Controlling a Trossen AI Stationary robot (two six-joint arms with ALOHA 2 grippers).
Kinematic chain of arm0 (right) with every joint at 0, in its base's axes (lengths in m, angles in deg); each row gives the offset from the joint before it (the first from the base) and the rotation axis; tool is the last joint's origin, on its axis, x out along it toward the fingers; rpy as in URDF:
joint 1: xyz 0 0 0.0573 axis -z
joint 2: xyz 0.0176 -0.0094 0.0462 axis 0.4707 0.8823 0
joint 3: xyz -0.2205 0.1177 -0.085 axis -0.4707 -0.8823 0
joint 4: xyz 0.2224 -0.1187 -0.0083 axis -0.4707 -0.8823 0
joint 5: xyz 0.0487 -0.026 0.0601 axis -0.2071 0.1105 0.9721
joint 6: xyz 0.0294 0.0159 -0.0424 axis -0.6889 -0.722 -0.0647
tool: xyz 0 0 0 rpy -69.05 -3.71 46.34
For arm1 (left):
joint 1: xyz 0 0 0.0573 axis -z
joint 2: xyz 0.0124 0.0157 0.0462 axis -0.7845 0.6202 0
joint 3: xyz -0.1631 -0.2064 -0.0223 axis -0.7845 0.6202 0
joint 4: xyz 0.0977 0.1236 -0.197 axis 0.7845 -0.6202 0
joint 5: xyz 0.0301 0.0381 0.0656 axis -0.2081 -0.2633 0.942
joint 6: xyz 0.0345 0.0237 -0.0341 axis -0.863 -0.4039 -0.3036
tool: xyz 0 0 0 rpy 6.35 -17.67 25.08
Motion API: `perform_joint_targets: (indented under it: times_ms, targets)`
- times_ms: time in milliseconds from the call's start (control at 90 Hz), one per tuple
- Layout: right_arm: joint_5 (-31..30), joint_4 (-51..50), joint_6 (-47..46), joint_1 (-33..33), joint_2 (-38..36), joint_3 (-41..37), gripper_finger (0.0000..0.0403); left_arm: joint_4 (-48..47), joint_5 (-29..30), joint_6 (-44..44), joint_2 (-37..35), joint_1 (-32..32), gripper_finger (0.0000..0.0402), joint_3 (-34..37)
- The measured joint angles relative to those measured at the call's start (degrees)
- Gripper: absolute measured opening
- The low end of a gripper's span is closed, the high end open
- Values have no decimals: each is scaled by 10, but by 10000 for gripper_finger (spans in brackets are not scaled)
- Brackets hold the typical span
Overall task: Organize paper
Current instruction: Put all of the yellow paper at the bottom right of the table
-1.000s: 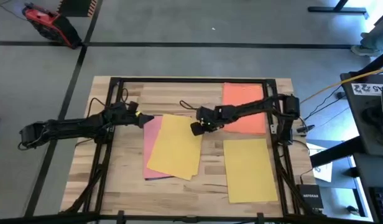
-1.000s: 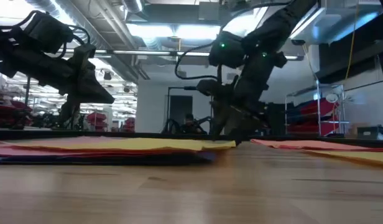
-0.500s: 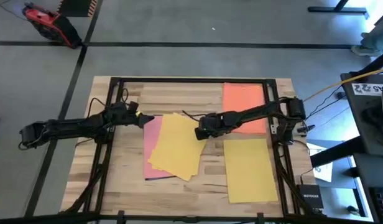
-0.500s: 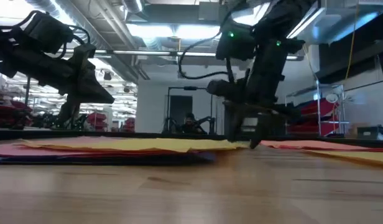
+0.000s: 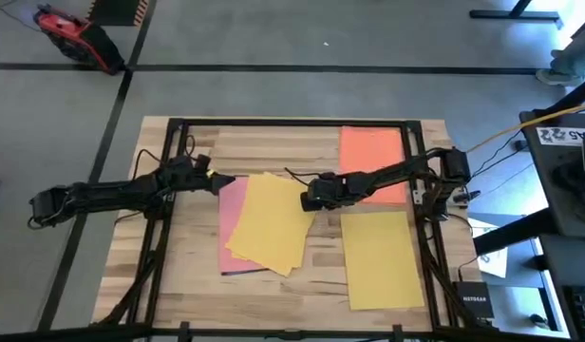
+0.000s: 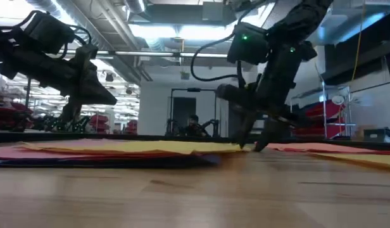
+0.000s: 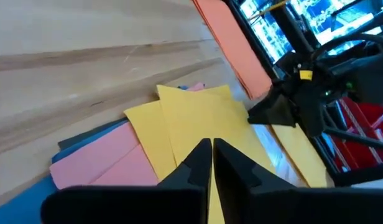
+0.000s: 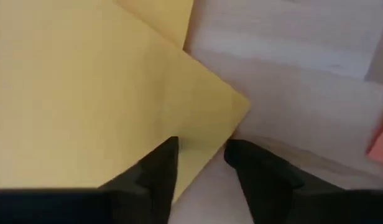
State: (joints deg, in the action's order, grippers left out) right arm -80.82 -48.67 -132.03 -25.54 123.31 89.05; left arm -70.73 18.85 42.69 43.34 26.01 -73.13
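Right gripper (image 5: 311, 198) low at table centre, jaws slightly apart astride corner of top yellow sheet (image 5: 270, 221), likely to pinch and straighten skewed stack. Left gripper (image 5: 215, 182), 10 o'clock of stack, jaws together, waits.

Overhead, table-level, two wrist close-ups

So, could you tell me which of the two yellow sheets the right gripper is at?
The tilted yellow sheet atop the pink pile; the right gripper is at its corner. The other yellow sheet lies square, alone.
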Motion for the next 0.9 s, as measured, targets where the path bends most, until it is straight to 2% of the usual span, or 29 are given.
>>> perform_joint_targets:
  times_ms: [144,200,411,511,600,744,900]
  targets:
    - [-20,3,13,0,1,1,24,1,2,-3,0,0,0,0]
    - [-28,0,16,-1,1,2,9,1,5,0,0,0,0,0]
    - [-38,-8,30,-4,-8,1,2,0,6,0,0,0,0,0]
    - [-48,-50,44,-7,-34,-3,1,0,6,0,0,0,0,0]
    - [-47,-87,63,-6,-74,-1,0,0,6,0,0,0,0,0]
    - [-11,-163,134,-5,-152,-1,0,1,6,1,0,0,0,0]
    - [16,-214,150,-3,-234,-1,0,-1,6,2,0,0,0,0]
